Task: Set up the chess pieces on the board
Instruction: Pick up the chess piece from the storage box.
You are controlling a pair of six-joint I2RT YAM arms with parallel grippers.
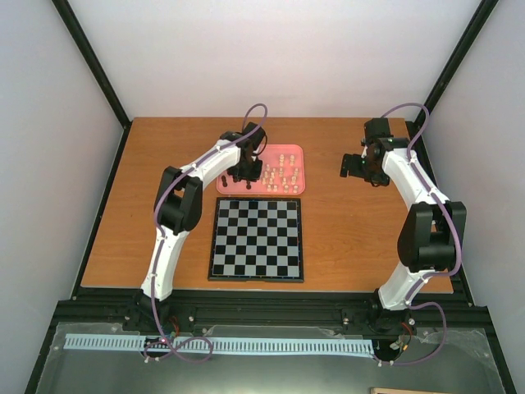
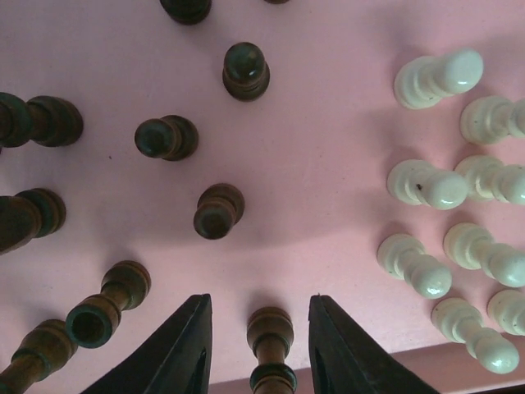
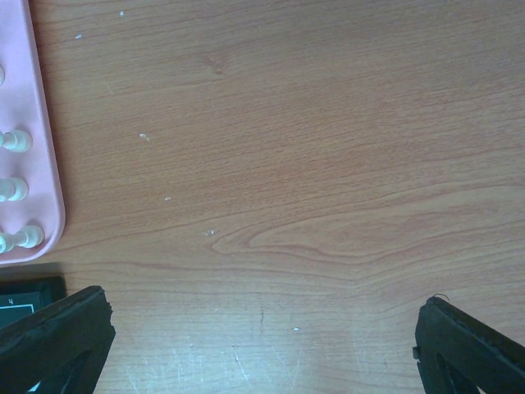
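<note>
Noted the chequered board point(image 1: 256, 238) flat on the wooden table point(image 1: 353, 238), nearest the arm bases and squared to the table's near edge. Found the pink tray point(image 1: 283, 151) just past the board's far edge, close beside it, holding the chess pieces point(image 1: 277, 176). Recorded every piece in view as standing in that tray. Placed the left gripper point(image 1: 244, 174) low over the tray's left part, pointing down among the pieces. Checked the left wrist view: black fingers point(image 2: 176, 353) spread either side of one dark brown piece point(image 2: 271, 332), with a sliver of pink showing on each flank, so astride it and not pinching. Counted other dark pieces point(image 2: 245, 70) scattered ahead and to the left of the fingers, and cream pieces point(image 2: 426, 182) clustered on the right side of the tray, all apparently upright. Located the right gripper point(image 1: 351, 167) well apart from the tray, to its right, hanging over bare wood. Saw in the right wrist view its claw spread wide and holding nothing, with the tray's rounded edge at the far left of that view.
</note>
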